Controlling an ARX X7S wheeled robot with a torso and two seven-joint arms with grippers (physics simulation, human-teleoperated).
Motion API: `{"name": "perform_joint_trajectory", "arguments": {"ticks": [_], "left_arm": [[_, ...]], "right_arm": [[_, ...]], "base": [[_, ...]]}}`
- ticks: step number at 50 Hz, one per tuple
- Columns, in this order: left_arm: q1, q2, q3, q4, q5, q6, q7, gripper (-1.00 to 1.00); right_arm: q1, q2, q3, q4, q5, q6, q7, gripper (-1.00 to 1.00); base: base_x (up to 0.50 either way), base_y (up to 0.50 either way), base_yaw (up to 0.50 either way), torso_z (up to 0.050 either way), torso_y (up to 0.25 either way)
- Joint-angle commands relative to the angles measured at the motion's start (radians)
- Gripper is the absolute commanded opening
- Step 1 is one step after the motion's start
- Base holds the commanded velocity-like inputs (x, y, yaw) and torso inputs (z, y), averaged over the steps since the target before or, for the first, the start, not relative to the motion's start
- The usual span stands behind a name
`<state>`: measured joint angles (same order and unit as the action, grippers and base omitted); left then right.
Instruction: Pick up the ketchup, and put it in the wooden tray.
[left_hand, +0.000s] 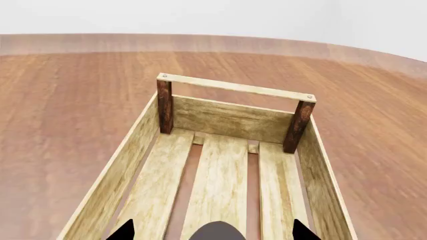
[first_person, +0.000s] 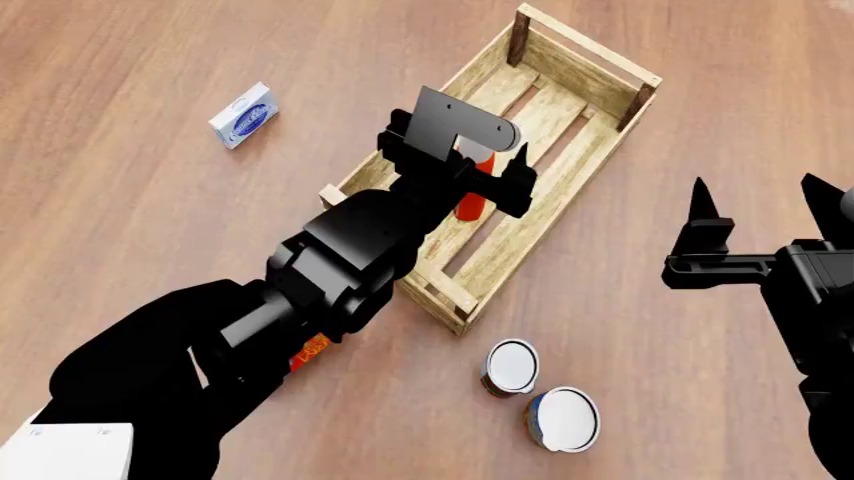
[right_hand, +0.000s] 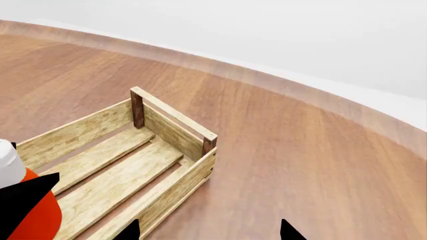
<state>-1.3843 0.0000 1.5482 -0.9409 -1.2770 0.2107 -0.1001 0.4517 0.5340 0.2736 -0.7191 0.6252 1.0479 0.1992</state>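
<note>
Standing in the wooden tray (first_person: 607, 125), ketchup (first_person: 470, 205) between left hand (first_person: 501, 165) fingers (grip unclear), right hand (first_person: 758, 205) released.

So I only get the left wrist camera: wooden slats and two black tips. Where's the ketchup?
Observer: The head view shows the ketchup upright within the walls of the wooden tray, just under the left gripper.
Operator: Is its cap on?
Observer: Yes, the right wrist view shows a white cap on top.
Operator: And the other arm?
Observer: The right gripper hangs open and empty beside the tray.
</note>
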Motion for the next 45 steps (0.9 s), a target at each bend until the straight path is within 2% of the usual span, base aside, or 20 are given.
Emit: {"name": "perform_joint_trajectory", "arguments": {"ticks": [1,24,45], "left_arm": [[-0.009,0.000,0.001,-0.006,-0.007,0.000,0.010,1.00],[-0.018,0.000,-0.001,-0.008,-0.004,0.025,0.005,1.00],[-0.019,0.000,0.000,-0.014,-0.033,0.068,0.051,1.00]], "right_arm": [[-0.005,-0.002,0.001,-0.008,0.004,-0.003,0.006,1.00],[0.010,0.002,0.000,-0.014,0.019,0.007,0.019,1.00],[0.048,0.011,-0.002,-0.042,0.050,0.052,0.043,1.00]], "base": [[0.00,0.00,0.00,-0.004,0.076],[0.00,0.00,0.00,-0.004,0.080],[0.00,0.00,0.00,-0.004,0.080]]}}
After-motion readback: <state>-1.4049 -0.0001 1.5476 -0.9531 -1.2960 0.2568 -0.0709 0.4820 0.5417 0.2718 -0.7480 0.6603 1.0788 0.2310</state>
